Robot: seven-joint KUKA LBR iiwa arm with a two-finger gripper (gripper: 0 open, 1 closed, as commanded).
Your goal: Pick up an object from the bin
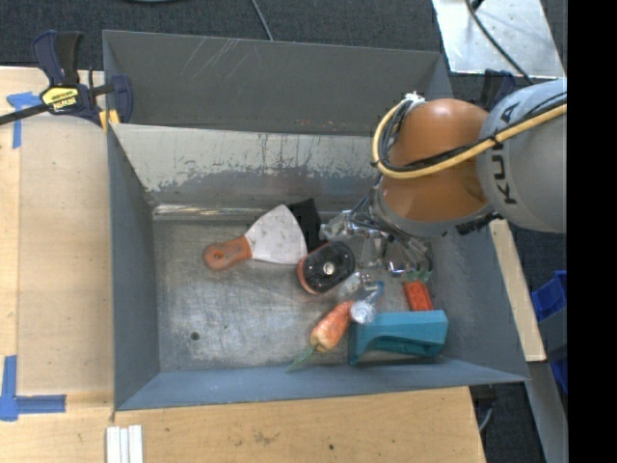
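Claw (369, 258) parked low over the right side of the grey bin (135, 258)
Can't tell if it's open or closed. Just left of it lies a black round disc with a red rim (323, 270); toy carrot (333, 324) and teal block (403, 334) sit nearer the front wall. Bin floor's scuffed bare metal, dark carpet (318, 8) behind.

Gripper (366, 270) beside black disc (323, 268) (orange-rimmed), carrot (332, 325), teal block (401, 335) near
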